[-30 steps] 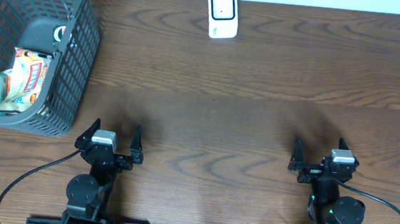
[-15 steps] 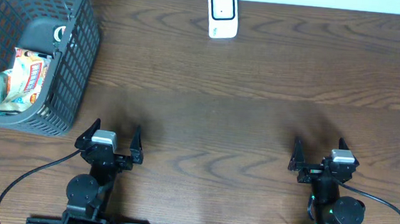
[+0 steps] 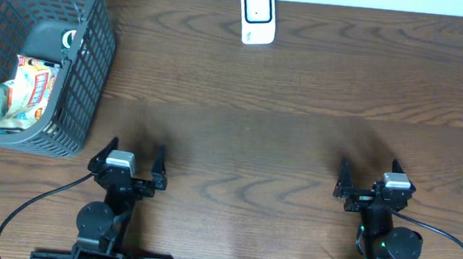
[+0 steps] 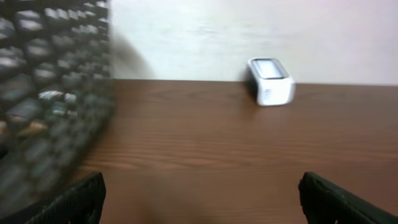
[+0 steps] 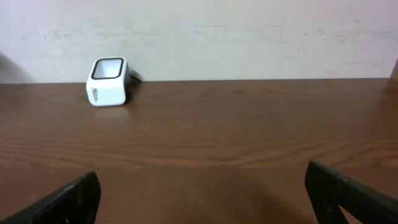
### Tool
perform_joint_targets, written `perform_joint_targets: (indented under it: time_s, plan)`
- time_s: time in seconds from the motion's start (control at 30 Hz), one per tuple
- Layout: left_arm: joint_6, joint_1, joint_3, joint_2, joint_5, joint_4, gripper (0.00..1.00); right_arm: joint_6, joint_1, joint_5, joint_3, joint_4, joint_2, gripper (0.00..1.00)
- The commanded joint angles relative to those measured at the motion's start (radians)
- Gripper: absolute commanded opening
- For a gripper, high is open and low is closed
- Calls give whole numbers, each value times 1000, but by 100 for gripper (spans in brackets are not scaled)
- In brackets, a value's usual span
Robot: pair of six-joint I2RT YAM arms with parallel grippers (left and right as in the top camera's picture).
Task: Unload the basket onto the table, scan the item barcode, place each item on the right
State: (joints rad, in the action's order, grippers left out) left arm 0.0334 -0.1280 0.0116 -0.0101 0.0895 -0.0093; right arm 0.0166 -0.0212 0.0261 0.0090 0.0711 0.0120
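Nearest the robot, both arms sit folded low at the near edge of the table (image 3: pixel 240 122), a dark brown board with a smooth, wavy wood grain. Black cables (image 3: pixel 27 206) loop out from their grippers.

The left gripper (image 3: pixel 134 152) points toward the far edge with its two black fingers spread wide and nothing between them. The right gripper (image 3: pixel 368 172) is posed the same way, released and empty. In each wrist view the dark fingertips show only at the lower corners, with bare wood between them.

Farther off, at the left far corner, stands a basket (image 3: pixel 97 49) of dark grey open mesh with straight, slightly flaring walls. Inside lie crinkly snack packets (image 3: pixel 32 91), printed in yellow, red and white, heaped against the near wall. Behind them rests a dark grey rounded thing (image 3: pixel 46 40) that cannot be made out.

At the far edge, about midway across and well apart from both arms and from the basket, the scanner (image 3: pixel 258 17) stands upright: a small white plastic block with rounded corners and a dark framed window on its face. A pale wall (image 5: pixel 249 37) rises behind it.
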Motion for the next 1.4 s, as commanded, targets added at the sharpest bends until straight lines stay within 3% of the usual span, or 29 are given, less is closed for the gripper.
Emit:
perform_joint_targets:
  time_s: [0.0,0.07,0.1,0.23,0.37,0.47,0.53,0.8,0.87,1.0,1.07,1.17,1.3,1.37]
  plan:
    - [197,-3,-7,6,369,-20,98,-11,-9,-5,-4,1,-6,99]
    - [297,-3,-7,6,601,-15,98,-11,-9,-5,-4,1,-6,99]
    - [306,-3,-7,6,642,-12,98,-11,-9,-5,-4,1,-6,99]
    - [307,-3,-7,6,655,13,98,-11,-9,-5,-4,1,-6,99]
    - [418,-3,-6,6,655,272,98,-11,-9,-5,-4,1,-6,99]
    - [425,-2,19,6,629,481,98,-11,-9,-5,-4,1,-6,99]
    - [423,-2,56,6,567,515,97,-11,-9,-5,-4,1,-6,99]
    - [137,-2,394,-172,377,479,98,-11,-9,-5,-4,1,-6,99]
    - [77,-2,544,-281,335,374,97,-11,-9,-5,-4,1,-6,99]
    - [-79,-1,946,-572,315,-43,98,-11,-9,-5,-4,1,-6,99]
    - [-118,2,1247,-775,230,-339,98,-11,-9,-5,-4,1,-6,99]
    - [-198,30,1693,-1061,165,-665,98,-11,-9,-5,-4,1,-6,99]
    - [-223,135,2263,-1424,8,-954,98,-11,-9,-5,-4,1,-6,99]
    - [-217,197,2454,-1555,-14,-1043,98,-11,-9,-5,-4,1,-6,99]
